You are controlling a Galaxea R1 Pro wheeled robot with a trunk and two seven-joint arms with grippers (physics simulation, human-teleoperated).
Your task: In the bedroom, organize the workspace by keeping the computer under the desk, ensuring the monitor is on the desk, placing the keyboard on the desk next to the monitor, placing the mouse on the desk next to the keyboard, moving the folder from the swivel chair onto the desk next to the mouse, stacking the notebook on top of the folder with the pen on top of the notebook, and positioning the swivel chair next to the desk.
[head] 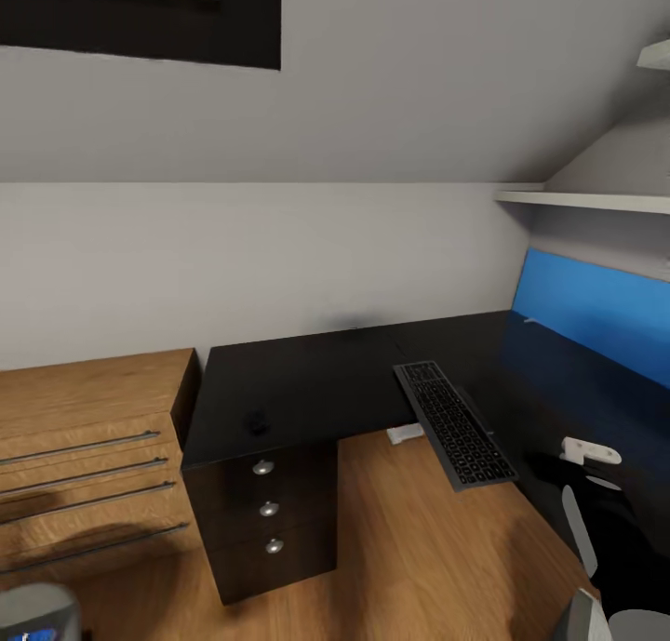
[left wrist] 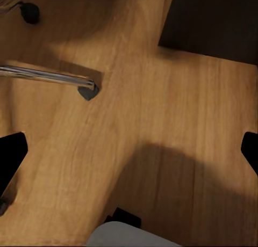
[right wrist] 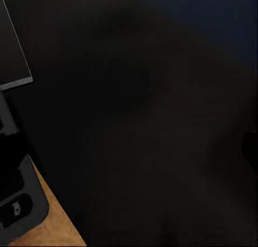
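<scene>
Head view gives us the black L-shaped bench (head: pixel 307 390) running along the wall, with its 3-drawer unit (head: pixel 270 509) below and a light wooden chest of drawers (head: pixel 88 455) just beside it. The keyboard (head: pixel 454 422) lies on the bench with one end jutting past the front edge over the wooden floor (head: pixel 409 548). A small dark lump on the bench above the drawers may be the mouse (head: pixel 255 424), though it is too faint against the black top for us to be sure.

Our left hand (left wrist: pixel 129 150) hangs over the floor with its 2 fingers spread wide and nothing between them; a chrome leg (left wrist: pixel 51 78) and a black caster (left wrist: pixel 29 12), seemingly of the chair, lie beneath it. Our right hand sits above the dark bench top, and we cannot tell whether it is spread or pressed together, since that picture is nearly black.

We judge we are between steps, facing the bench with both hands free. The next move probably calls for pushing the keyboard fully onto the bench, or turning toward the chair for the folder.

White parts at the lower right of the head view are cut off and hard to identify.
</scene>
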